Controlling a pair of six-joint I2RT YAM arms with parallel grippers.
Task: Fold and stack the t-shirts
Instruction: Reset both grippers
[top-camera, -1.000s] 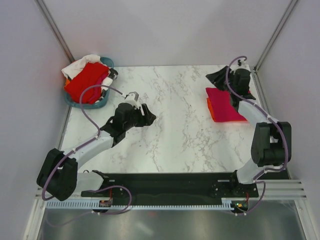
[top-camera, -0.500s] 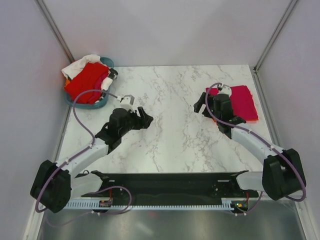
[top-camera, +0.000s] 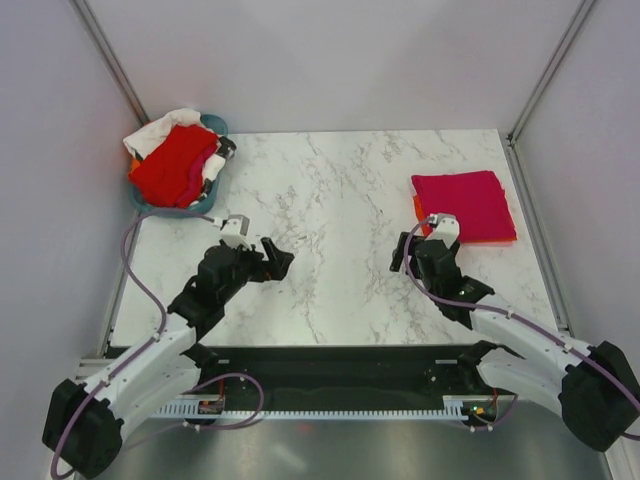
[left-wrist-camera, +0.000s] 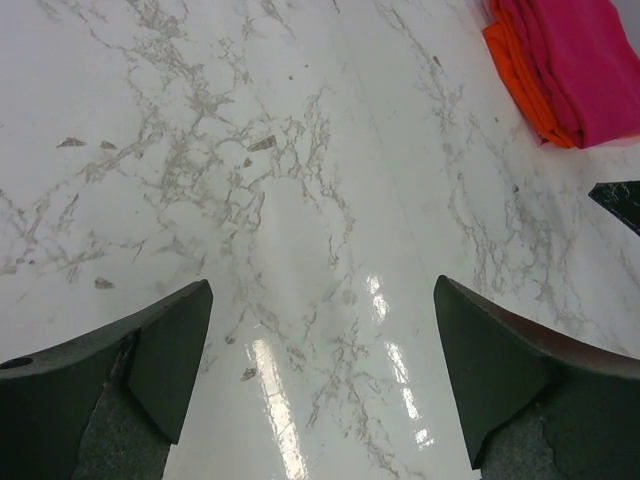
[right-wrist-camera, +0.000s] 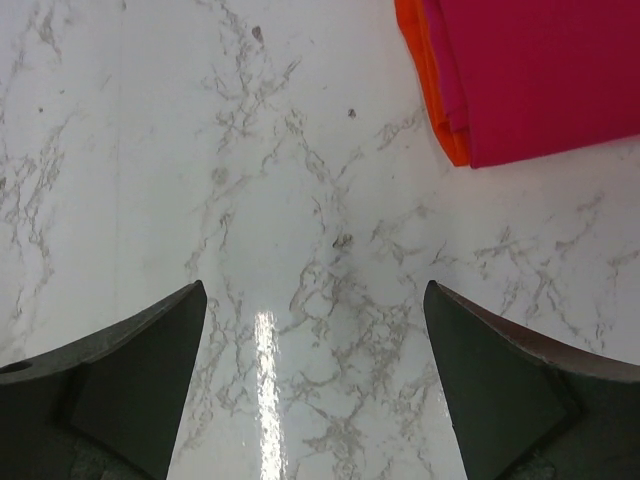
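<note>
Magenta-pink folded cotton t-shirt (top-camera: 465, 205) is lying on the bright orange cotton t-shirt (top-camera: 420, 216), ahead-right of the right claw (right-wrist-camera: 314, 290), which is now sitting pulled back from it; that pair is looking done; the left claw (left-wrist-camera: 322, 285) is retreating too; both are gaping wide, holding nothing; the red cotton t-shirt (top-camera: 175, 165) is waiting ahead-left of the left claw.

Lab test booth: plain white walls (top-camera: 330, 60) enclosing a marble table (top-camera: 340, 200).

No text, label, brand, number or sign can be read in any of the three views.
</note>
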